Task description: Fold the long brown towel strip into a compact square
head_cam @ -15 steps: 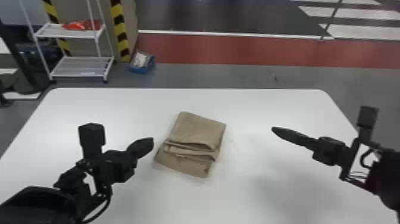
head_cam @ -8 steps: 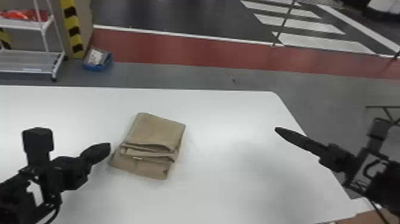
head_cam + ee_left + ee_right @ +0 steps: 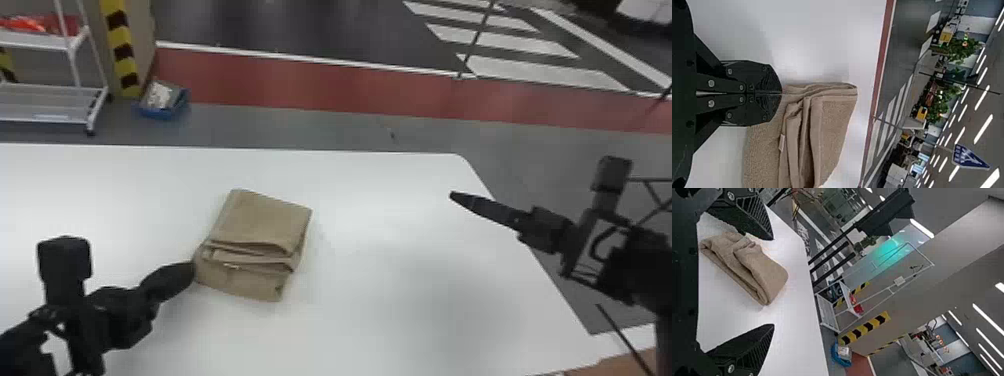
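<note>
Head view: brown towel (image 3: 265, 220) folded into a thick stack on the white worktop (image 3: 380, 300), layered edges toward the robot. Left claw (image 3: 193, 270) at its left side; right claw (image 3: 452, 195) well apart, over the worktop's right part. White rack (image 3: 40, 107) beyond.

Left wrist view: left claw (image 3: 782, 93) closed, tips at the towel's edge; contact unclear.

Right wrist view: right claw (image 3: 773, 282) wide open, nothing between its fingers.

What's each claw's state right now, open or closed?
Left claw: closed, tips at the edge of the towel.
Right claw: open, empty, away from the towel.
</note>
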`<state>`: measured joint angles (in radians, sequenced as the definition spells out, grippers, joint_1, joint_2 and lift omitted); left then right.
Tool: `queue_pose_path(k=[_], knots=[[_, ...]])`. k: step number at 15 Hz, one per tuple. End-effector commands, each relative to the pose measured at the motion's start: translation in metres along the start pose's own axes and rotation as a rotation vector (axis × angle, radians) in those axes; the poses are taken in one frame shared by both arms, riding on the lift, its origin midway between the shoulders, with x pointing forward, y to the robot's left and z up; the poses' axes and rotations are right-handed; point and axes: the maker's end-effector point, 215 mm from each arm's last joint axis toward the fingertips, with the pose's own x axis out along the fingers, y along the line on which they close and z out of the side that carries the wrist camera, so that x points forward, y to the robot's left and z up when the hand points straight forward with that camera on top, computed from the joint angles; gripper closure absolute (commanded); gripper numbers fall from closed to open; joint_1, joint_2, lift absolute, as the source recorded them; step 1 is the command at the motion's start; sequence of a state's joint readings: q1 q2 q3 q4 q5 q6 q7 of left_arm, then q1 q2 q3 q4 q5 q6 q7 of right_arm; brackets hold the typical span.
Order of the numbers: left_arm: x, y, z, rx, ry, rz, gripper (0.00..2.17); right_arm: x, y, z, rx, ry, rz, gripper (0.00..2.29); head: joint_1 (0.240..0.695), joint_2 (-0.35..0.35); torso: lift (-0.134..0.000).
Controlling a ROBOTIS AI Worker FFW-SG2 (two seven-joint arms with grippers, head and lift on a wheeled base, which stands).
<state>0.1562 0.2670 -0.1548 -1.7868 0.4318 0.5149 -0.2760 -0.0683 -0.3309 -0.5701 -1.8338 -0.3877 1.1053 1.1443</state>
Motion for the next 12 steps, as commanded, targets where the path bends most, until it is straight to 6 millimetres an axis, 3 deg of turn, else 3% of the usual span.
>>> queue_pose_path(k=[1, 3, 6, 9, 12], knots=[[-0.001, -0.012, -0.011, -0.011, 0.035, -0.016, 1.8, 0.012, 0.012, 0.009, -0.002, -0.014, 0.04, 0.07, 0.695, -0.248, -0.124], [-0.004, -0.025, -0.025, -0.019, 0.067, -0.031, 1.8, 0.038, 0.023, 0.01, -0.026, 0.009, 0.06, 0.07, 0.695, -0.246, -0.124], [-0.011, -0.037, -0.021, -0.022, 0.068, -0.044, 1.8, 0.055, 0.024, 0.023, -0.098, 0.004, 0.048, 0.07, 0.695, -0.235, -0.124], [-0.019, -0.049, -0.021, -0.032, 0.086, -0.062, 1.8, 0.08, 0.02, 0.023, -0.196, 0.032, 0.004, 0.08, 0.695, -0.227, -0.124], [-0.026, -0.054, -0.02, -0.048, 0.108, -0.08, 1.8, 0.106, 0.035, 0.041, -0.398, 0.003, 0.012, 0.08, 0.695, -0.212, -0.124]])
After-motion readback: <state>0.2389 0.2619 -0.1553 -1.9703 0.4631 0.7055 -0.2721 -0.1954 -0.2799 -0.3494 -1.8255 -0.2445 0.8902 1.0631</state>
